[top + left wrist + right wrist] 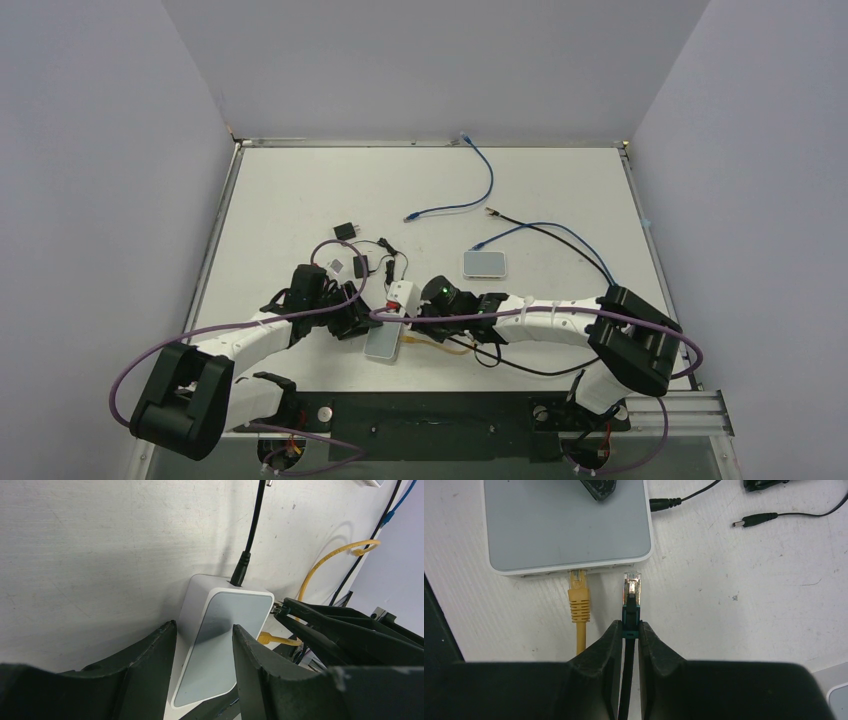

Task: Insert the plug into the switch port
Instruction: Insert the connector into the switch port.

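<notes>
Between the right gripper's (628,632) pressed-together fingers, the plug (631,587) is being pinched just short of the switch port (626,569), right of a seated yellow cable (579,600). Left gripper (202,650) is straddling the white box (220,630). Alignment is underway; next, I judge, a straight push forward.

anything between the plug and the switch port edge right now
Nothing visible. The plug, held in the right hand, faces the switch edge across bare table, just beside the yellow cable already plugged in.
</notes>
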Controlling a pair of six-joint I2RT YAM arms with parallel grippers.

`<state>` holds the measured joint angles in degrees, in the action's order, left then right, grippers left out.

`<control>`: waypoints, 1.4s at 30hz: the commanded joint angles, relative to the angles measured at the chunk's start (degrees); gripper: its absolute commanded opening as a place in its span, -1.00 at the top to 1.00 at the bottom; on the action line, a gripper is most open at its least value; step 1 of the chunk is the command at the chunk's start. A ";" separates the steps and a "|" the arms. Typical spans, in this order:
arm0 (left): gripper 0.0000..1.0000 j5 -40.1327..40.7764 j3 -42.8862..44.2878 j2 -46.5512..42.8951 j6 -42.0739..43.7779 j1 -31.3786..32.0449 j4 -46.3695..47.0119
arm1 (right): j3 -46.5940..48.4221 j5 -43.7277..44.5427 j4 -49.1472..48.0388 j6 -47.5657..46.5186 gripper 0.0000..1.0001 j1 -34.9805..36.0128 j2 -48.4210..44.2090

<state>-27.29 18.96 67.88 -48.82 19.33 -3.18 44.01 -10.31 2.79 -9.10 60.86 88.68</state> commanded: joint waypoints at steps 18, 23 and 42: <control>0.16 -0.77 -0.15 0.25 0.56 -0.17 2.30 | 0.97 -1.55 -4.54 1.46 1.00 1.41 0.75; 0.16 -0.80 -0.07 0.22 0.57 -0.17 2.29 | 1.17 -1.72 -4.80 1.63 1.00 1.50 1.19; 0.21 -1.87 0.08 2.81 1.56 0.79 4.89 | 1.47 -2.17 -7.20 1.73 1.00 1.70 1.74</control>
<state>-28.03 18.96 69.23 -48.71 19.38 -1.72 44.03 -11.29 0.67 -8.08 61.98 90.59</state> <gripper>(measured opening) 0.406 0.112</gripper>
